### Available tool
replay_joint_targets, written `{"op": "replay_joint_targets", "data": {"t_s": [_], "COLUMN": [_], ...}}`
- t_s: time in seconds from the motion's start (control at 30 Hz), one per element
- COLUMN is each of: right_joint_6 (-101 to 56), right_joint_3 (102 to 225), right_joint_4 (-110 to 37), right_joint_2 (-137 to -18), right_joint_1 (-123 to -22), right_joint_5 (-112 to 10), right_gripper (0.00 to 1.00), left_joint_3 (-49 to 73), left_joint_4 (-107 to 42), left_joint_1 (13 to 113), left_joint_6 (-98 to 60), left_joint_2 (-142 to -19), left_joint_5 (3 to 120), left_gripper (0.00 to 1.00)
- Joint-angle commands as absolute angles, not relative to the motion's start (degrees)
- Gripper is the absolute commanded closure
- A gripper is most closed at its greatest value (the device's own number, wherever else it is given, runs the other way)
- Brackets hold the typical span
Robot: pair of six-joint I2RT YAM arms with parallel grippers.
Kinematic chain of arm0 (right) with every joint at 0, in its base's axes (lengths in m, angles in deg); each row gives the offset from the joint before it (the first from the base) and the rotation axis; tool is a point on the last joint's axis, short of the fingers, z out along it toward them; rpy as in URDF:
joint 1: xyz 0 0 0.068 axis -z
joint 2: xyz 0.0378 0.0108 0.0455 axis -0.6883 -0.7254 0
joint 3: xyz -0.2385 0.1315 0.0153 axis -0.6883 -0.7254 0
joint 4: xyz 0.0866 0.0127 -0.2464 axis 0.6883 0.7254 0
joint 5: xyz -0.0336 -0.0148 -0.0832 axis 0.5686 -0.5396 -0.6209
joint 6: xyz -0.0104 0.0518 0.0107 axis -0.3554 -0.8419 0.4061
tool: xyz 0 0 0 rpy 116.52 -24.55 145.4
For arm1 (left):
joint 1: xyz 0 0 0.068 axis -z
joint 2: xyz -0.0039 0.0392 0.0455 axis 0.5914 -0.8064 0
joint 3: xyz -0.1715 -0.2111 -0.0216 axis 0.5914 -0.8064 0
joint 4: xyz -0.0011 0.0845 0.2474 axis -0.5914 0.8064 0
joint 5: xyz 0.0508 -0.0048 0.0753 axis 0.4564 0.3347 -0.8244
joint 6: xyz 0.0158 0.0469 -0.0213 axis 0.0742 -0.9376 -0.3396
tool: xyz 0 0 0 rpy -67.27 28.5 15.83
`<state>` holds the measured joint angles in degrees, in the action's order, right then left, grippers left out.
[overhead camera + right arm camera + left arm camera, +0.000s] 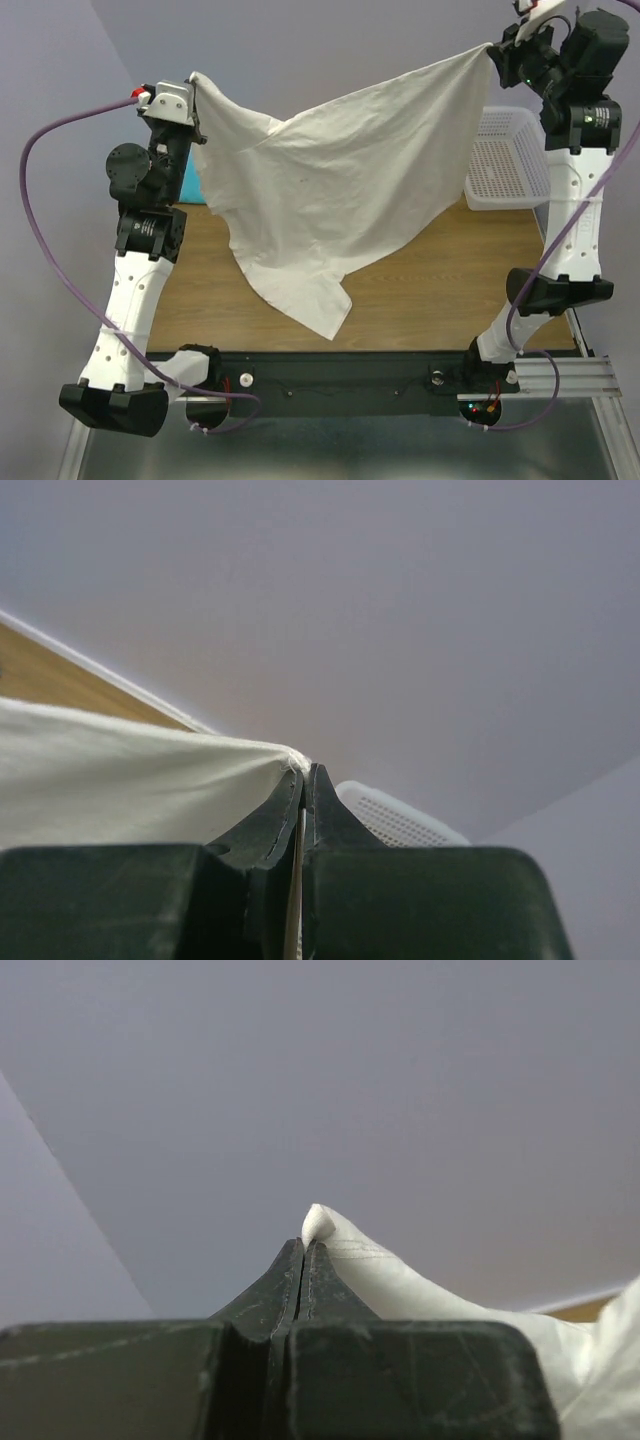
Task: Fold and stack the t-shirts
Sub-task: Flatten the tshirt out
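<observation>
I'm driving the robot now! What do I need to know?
Left pincer: shut on one end of the cream t-shirt.
Right pincer: shut on the other end.
The shirt hangs spread between them, up over the wooden table.
A bit of blue cloth peeks out behind the left arm. The white basket sits far right.
Done: nothing folded or stacked yet.
Left: lay the shirt flat, fold it, stack.

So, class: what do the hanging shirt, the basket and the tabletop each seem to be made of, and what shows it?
Cream shirt: soft matte cloth, likely cotton; it drapes and creases.
Basket: white plastic, probably; rigid walls with regular small holes.
Tabletop: wood or wood-look laminate; brown grain lines, smooth.
</observation>
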<state>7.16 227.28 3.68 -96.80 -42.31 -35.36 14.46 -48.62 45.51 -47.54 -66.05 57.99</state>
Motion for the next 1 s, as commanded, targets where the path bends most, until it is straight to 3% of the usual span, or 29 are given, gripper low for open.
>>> {"op": "replay_joint_targets", "data": {"t_s": [0.0, 0.37, 0.8, 0.97], "right_joint_6": [3.7, 1.4, 2.9, 3.8], "right_joint_3": [226.6, 236.5, 243.4, 240.3], "right_joint_4": [-3.7, -8.0, -12.0, -12.4], "right_joint_2": [-90.1, -84.3, -77.6, -75.6], "right_joint_1": [-40.6, -40.2, -39.8, -39.7], "right_joint_5": [-36.2, -41.1, -50.0, -50.4], "right_gripper": [0.99, 0.99, 0.99, 0.99], "left_joint_3": [18.4, 23.3, 31.1, 31.7], "left_joint_4": [-57.8, -70.3, -73.0, -72.9], "left_joint_1": [45.2, 45.2, 45.2, 45.2], "left_joint_6": [-51.2, -48.8, -43.3, -42.9], "left_joint_2": [-65.5, -59.0, -52.5, -52.2], "left_joint_5": [55.0, 49.5, 55.6, 56.6], "left_gripper": [1.00, 1.00, 1.00, 1.00]}}
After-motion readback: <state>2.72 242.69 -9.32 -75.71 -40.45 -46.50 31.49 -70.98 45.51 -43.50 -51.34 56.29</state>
